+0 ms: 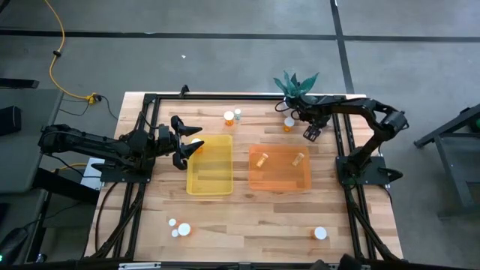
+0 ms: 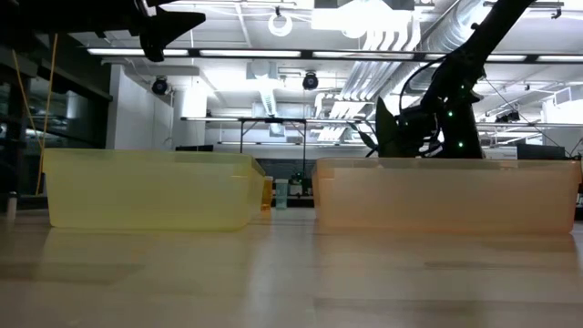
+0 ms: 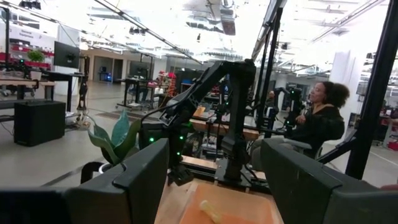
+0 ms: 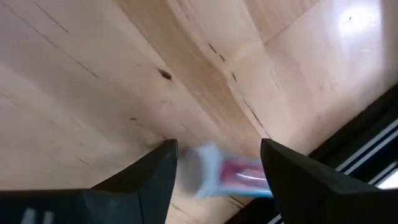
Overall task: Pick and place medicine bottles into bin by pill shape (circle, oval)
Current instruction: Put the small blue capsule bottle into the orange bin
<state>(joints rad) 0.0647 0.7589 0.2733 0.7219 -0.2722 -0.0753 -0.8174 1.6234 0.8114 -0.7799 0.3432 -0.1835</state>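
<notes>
Medicine bottles scattered — amber with white cap (image 1: pixel 229 117) and small clear one (image 1: pixel 238 114) at far edge, amber one (image 1: pixel 289 124) beside right gripper (image 1: pixel 310 133), four near the front edge. Orange bin (image 1: pixel 280 185) holds two amber bottles lying down; yellow bin (image 1: pixel 209 187) holds one. Right gripper spread, a blurred pale bottle (image 4: pixel 221 173) lying between its fingers (grip unclear). Left gripper (image 1: pixel 183 143) spread — raised at yellow bin's left edge.

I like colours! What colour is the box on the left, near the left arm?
The left bin is see-through yellow, clearest in the high view.
</notes>
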